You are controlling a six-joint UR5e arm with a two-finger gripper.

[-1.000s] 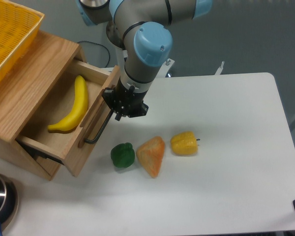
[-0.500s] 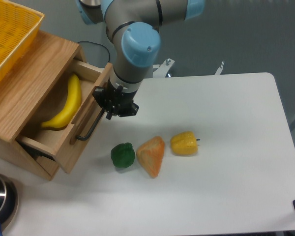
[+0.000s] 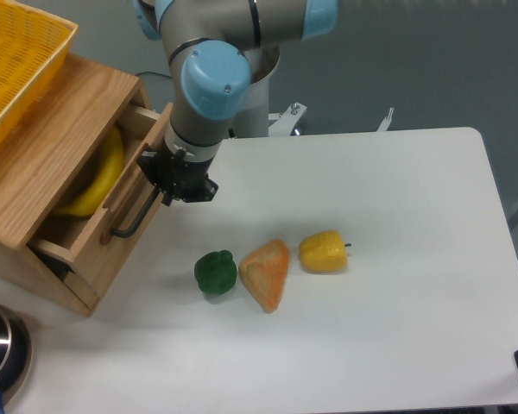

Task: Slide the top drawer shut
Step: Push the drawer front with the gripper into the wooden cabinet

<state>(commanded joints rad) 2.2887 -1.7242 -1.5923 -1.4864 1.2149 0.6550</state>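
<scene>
Claw (image 3: 178, 184) pressed against the drawer (image 3: 129, 203) front by the black handle (image 3: 135, 214); fingers too dark to tell whether wide or narrow. Drawer partly open, jutting from the cabinet (image 3: 43, 164), banana (image 3: 93, 179) inside. Best pushed straight along the slide line, squarely on the front, slowing near flush.

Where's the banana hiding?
The banana lies inside the partly open top drawer, on the camera view's left, with the gripper at the drawer's front.
</scene>
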